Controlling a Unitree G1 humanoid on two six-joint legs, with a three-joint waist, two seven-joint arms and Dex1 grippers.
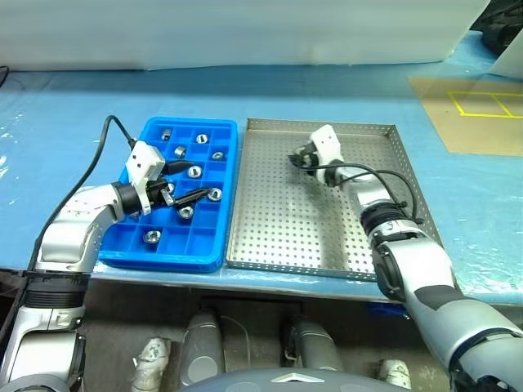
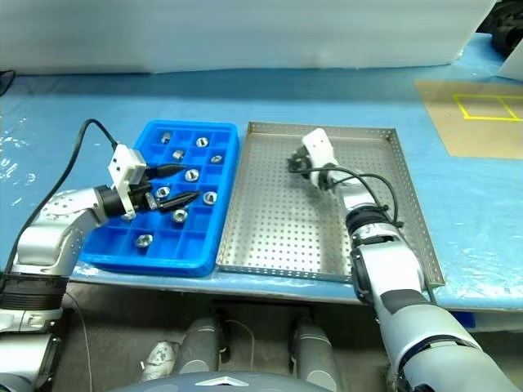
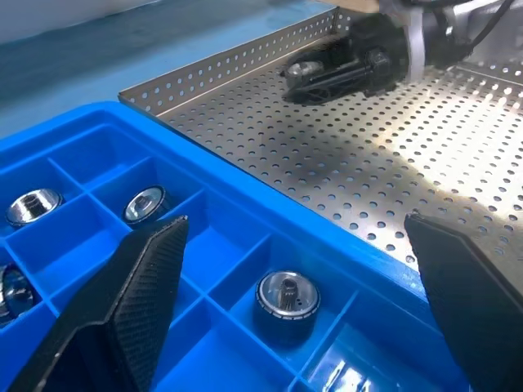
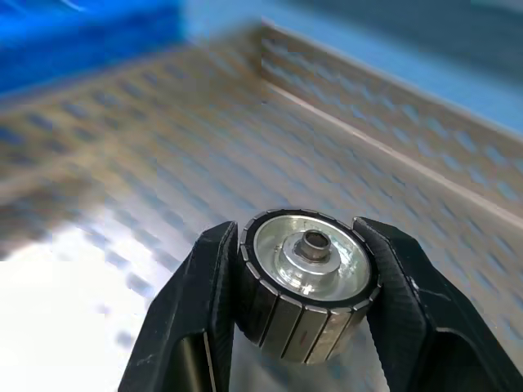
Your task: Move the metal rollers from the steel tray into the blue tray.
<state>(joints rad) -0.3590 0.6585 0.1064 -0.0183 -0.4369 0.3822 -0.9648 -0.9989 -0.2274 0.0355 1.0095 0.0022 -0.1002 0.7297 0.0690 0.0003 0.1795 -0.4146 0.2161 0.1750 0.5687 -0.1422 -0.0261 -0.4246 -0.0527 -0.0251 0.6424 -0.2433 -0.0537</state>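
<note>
The blue tray (image 1: pixel 231 196) lies along the left side of the steel tray (image 1: pixel 270 237), the two touching, both near the front edge of the blue-covered table (image 1: pixel 73 106). Nine metal rollers sit in the blue tray's compartments (one each, as far as the head views show): one near its front edge (image 1: pixel 151 237), then one at (image 1: pixel 185 212), one at (image 1: pixel 214 194), one beside the fingers (image 1: pixel 169 188), one at (image 1: pixel 194 171), and, toward the far edge, three more at (image 1: pixel 179 151), (image 1: pixel 217 155) and (image 1: pixel 198 139). The ninth lies at the far left corner.

The left gripper (image 1: pixel 189 181) hovers over the middle of the blue tray, forearm reaching in from its left edge, fingers spread wide and holding nothing.

Farther back, the right gripper (image 1: pixel 301 158) stretches over the far part of the steel tray, pointing left, its fingers clamped on one roller (image 4: pixel 306 286), pinched by its ribbed sides.
</note>
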